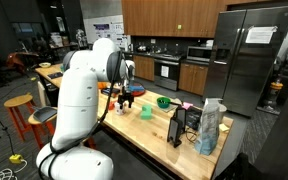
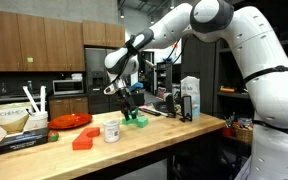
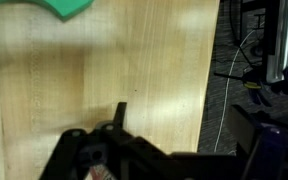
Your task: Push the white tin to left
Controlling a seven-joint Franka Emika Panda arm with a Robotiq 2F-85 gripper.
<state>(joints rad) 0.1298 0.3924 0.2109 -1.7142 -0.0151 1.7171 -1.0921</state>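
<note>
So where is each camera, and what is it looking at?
In an exterior view: behind the robot, facing the fridge; the white arm fills the front.
In an exterior view: beside the table, facing cabinets; the arm reaches in from the right.
Wrist view: above the table, looking down; dark fingers at the bottom.
All share the wooden table.

Partial green object (image 3: pixel 68 8) (top edge)

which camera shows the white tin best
An exterior view: the white tin stands whole and unblocked on the counter. The other exterior view shows it partly blocked; the wrist view shows wood and a green edge.
</note>
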